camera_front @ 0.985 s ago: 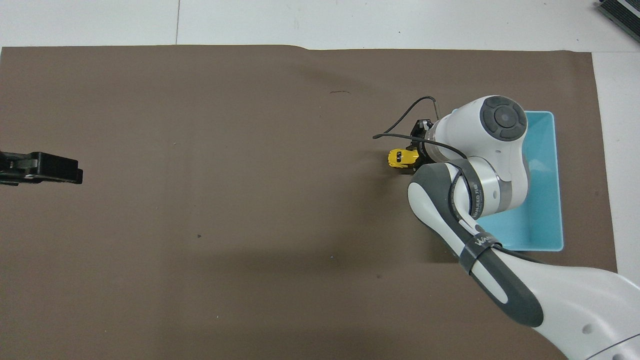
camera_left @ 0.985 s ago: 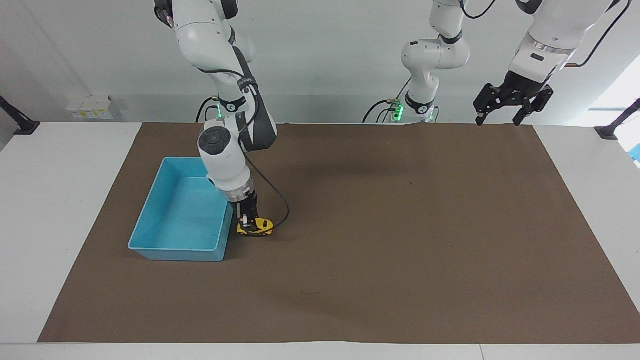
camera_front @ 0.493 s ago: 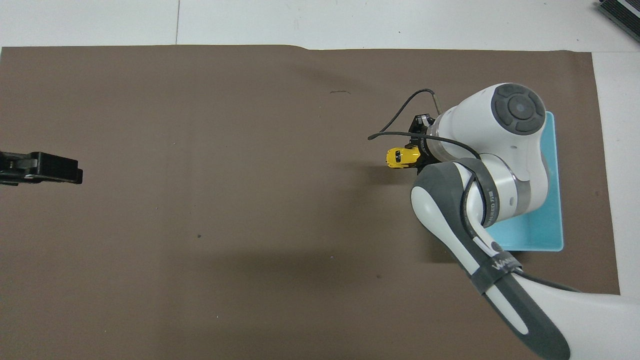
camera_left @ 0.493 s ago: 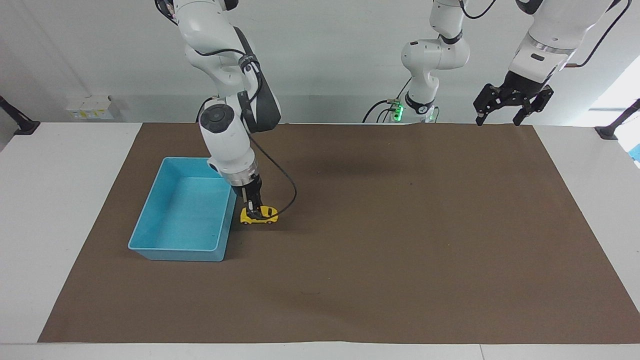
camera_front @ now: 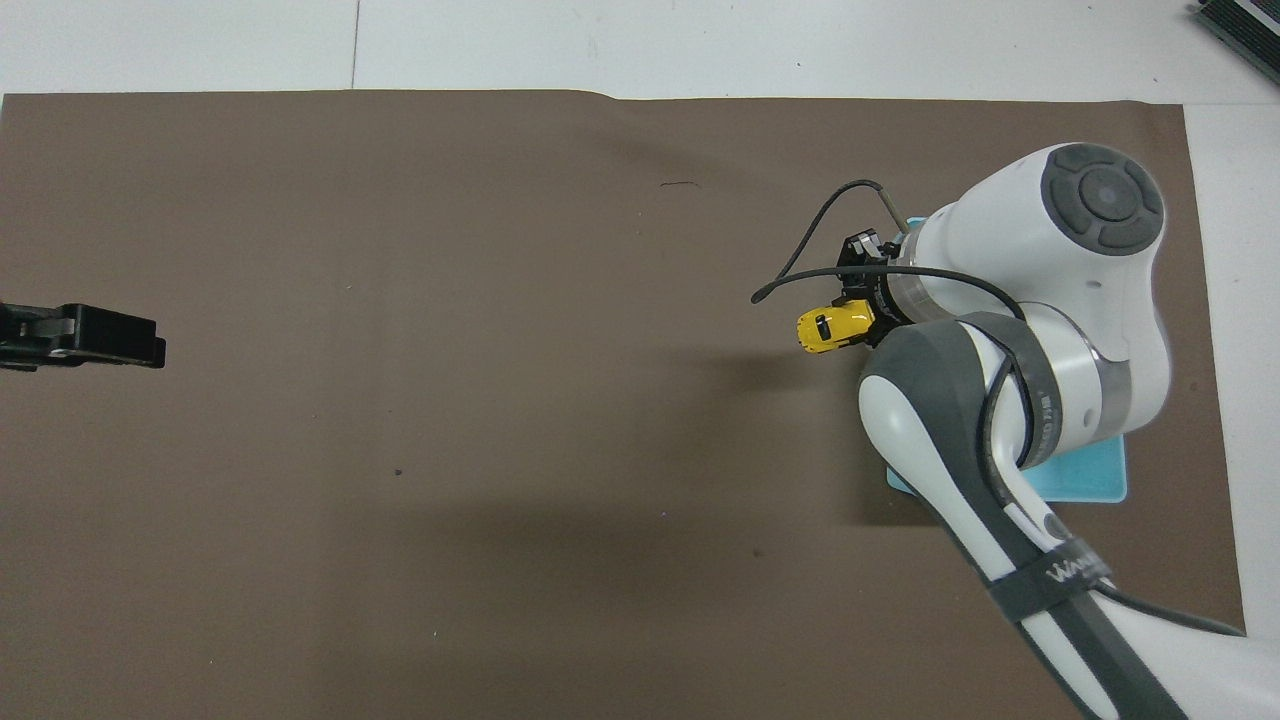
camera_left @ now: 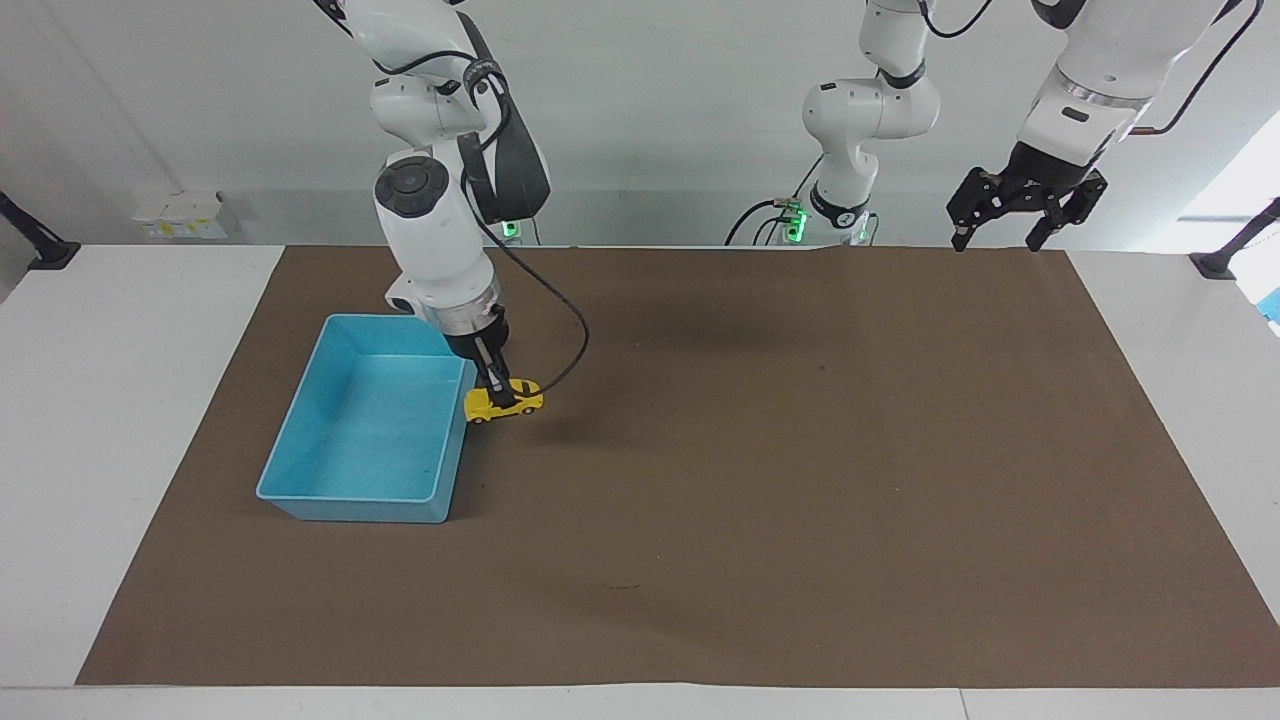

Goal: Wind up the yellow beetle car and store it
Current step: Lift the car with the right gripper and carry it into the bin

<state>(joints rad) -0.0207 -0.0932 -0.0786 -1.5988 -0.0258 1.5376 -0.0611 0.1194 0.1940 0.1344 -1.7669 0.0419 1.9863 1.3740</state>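
Claw [camera_left: 497, 392] (right) around yellow beetle car [camera_left: 503, 402]

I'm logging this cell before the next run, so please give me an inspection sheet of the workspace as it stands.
Surface: brown mat over a white table.
Job's things: yellow beetle car held off the mat, beside the rim of the blue tray.
Clutter: nothing seen.
Grippers: right gripper shut on the car; left gripper open, raised, waiting at the left arm's end.
Cables: black cable loops from the right wrist.
Surroundings: white wall, arm bases with green lights.
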